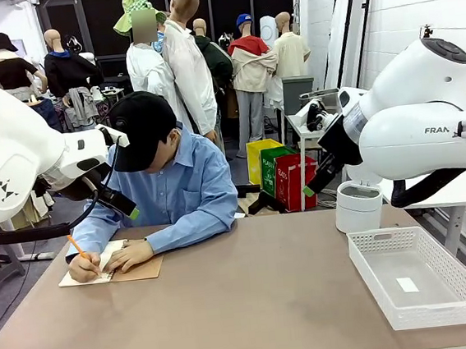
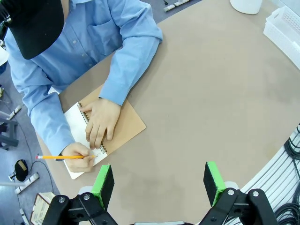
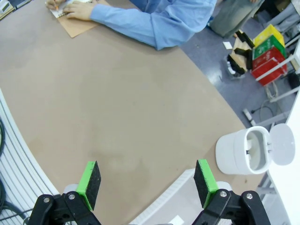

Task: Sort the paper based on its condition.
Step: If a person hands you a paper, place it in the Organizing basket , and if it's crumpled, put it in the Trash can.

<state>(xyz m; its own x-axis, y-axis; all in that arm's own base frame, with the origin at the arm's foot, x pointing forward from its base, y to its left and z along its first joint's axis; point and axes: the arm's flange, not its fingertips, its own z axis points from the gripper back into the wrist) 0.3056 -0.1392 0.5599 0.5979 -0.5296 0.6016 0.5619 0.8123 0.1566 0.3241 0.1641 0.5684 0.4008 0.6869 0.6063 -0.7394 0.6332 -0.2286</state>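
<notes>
Paper under person's pencil, brown table, white basket, left hand and right hand spread wide

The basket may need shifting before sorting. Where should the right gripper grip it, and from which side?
Probably the near short wall of the white basket, from straight above: the thin upright mesh rim fits between open jaws, whereas the whole basket looks too wide to span.
</notes>
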